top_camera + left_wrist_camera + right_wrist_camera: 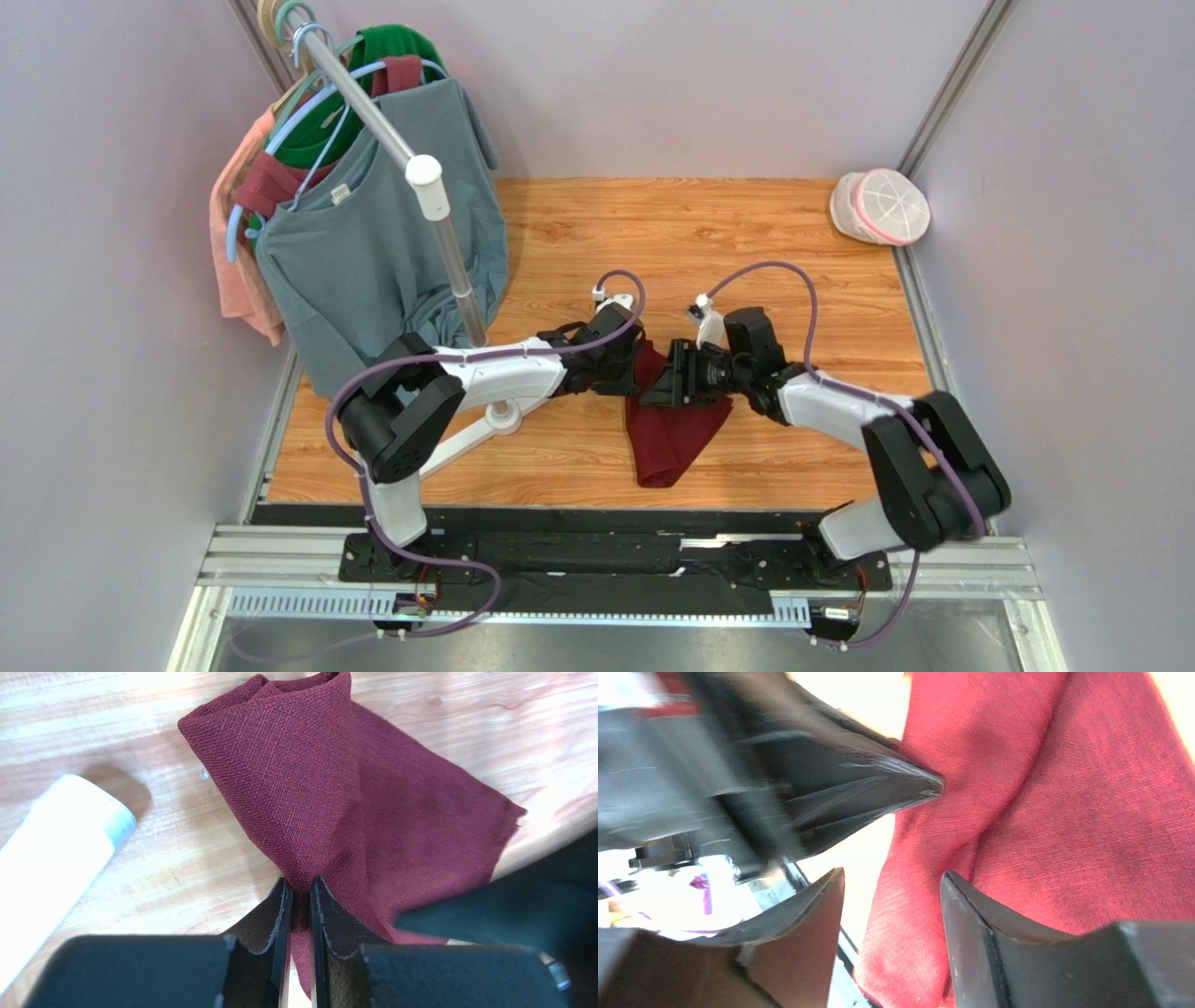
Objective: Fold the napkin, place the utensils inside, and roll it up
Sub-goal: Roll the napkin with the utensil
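Observation:
The dark red napkin point(675, 434) is bunched and lies on the wood table between the two arms, with its lower part trailing toward the near edge. My left gripper point(300, 889) is shut on a pinched fold of the napkin point(337, 791). My right gripper point(892, 875) faces it from the right with its jaws standing apart. A fold of the napkin point(1053, 812) lies between the jaws, not pinched. The left gripper's fingers point(878, 787) show just above it. In the top view the left gripper point(634, 371) and right gripper point(676, 378) almost meet. The utensils are out of view.
A clothes rack pole point(449, 266) with hung shirts point(379, 238) stands at the back left. Its white base bar point(56, 854) lies close to the left of the napkin. A white and pink round object point(881, 206) sits at the far right corner.

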You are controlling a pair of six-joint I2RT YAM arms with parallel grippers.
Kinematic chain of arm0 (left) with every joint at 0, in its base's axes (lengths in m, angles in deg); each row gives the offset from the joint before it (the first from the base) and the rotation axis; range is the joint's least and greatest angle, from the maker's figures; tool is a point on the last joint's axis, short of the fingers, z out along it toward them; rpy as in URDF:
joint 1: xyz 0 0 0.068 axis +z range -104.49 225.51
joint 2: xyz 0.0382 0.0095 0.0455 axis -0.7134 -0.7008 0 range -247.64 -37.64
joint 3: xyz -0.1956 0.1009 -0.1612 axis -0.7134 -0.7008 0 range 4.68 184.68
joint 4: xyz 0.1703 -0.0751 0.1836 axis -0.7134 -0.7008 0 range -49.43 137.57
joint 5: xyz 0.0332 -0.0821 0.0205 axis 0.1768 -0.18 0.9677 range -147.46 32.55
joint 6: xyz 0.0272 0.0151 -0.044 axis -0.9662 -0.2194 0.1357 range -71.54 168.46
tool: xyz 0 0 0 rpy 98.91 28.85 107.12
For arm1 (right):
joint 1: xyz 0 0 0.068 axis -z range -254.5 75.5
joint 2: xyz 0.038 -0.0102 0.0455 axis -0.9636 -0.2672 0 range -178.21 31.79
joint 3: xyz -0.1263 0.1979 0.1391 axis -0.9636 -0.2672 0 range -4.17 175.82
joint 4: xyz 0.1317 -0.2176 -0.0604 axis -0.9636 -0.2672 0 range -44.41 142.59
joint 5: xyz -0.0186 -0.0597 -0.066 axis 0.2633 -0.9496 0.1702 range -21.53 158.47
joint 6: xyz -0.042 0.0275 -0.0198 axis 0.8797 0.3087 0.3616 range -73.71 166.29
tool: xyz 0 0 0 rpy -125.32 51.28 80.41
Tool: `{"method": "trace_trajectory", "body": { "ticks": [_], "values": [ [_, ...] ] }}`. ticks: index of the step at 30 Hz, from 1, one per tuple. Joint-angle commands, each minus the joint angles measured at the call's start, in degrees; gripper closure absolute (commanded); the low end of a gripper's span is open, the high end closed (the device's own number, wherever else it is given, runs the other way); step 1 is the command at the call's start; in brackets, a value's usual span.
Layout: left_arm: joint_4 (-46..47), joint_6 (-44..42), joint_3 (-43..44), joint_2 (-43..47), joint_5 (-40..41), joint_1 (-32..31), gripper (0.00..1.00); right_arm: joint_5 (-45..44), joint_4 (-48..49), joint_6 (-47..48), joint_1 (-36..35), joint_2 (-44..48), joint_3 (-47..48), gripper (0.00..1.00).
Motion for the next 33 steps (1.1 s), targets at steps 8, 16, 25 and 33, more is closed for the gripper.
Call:
{"method": "trace_trajectory", "body": {
  "ticks": [8,16,25,33],
  "values": [
    [-9.8,-2.9,6.4,-1.3,-2.4,0.5,0.90,-57.4,-25.7,3.6,-27.3,18.9,5.7,0.40],
    [-8.8,-2.4,6.3,-1.5,-3.8,0.6,0.90,-66.3,-23.4,-6.7,-34.4,27.5,-2.4,0.40],
    [-10.5,-1.7,8.0,-1.7,-4.7,1.1,0.90,-84.1,-28.6,-7.6,-50.4,17.3,4.4,0.40],
    [-10.5,-1.2,7.9,-1.7,-5.3,1.2,0.90,-87.4,-28.1,-6.6,-53.0,3.4,10.4,0.39]
  ]
}}
